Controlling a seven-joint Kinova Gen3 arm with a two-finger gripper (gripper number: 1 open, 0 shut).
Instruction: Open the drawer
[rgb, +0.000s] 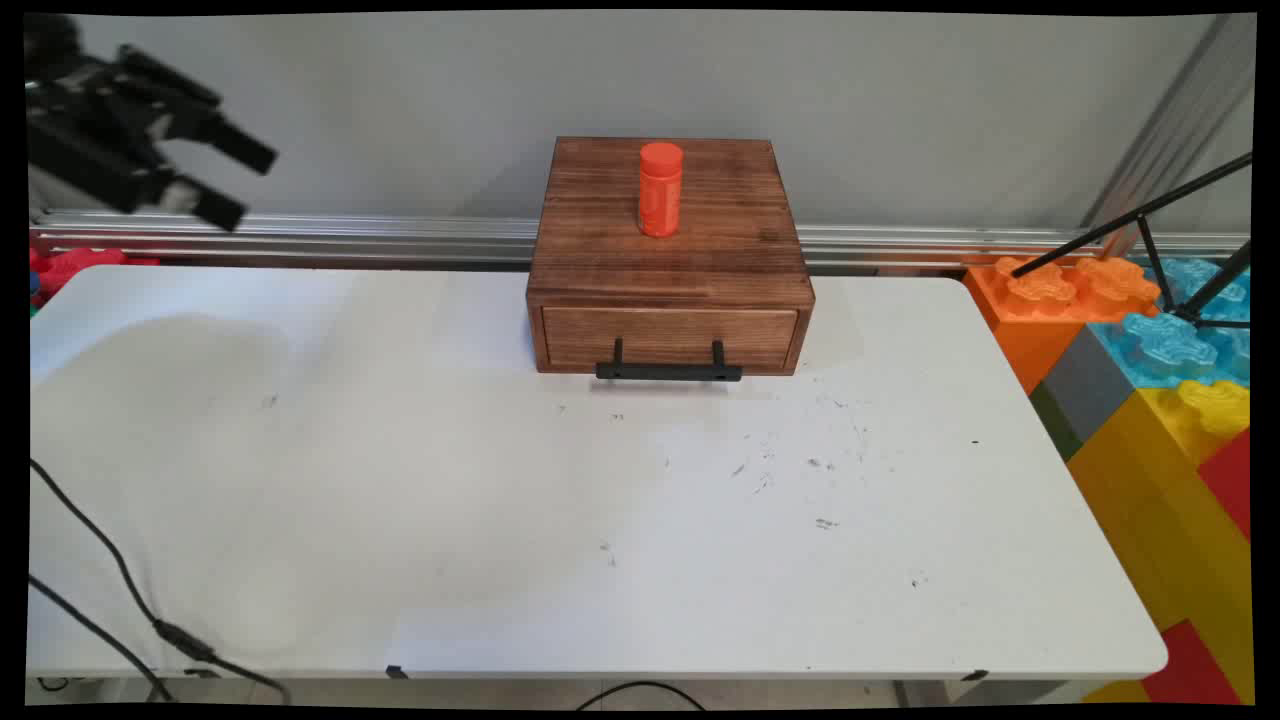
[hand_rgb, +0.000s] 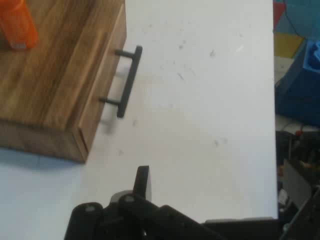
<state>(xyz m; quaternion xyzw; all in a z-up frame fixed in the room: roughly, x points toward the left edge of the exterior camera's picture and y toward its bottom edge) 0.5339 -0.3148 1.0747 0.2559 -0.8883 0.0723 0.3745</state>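
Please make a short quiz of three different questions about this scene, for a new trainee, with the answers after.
1. True or false: the orange plastic cylinder bottle lies on its side on the white table.
2. The drawer of the brown wooden box is: A) pulled out, B) shut, C) missing.
3. Fill in: the black two-finger gripper hangs raised at the picture's upper ____, apart from the box.

Key
1. False. The bottle stands upright on top of the box.
2. B. The drawer front sits flush, with its black bar handle facing the near side.
3. Left. Its two fingers are spread, holding nothing.
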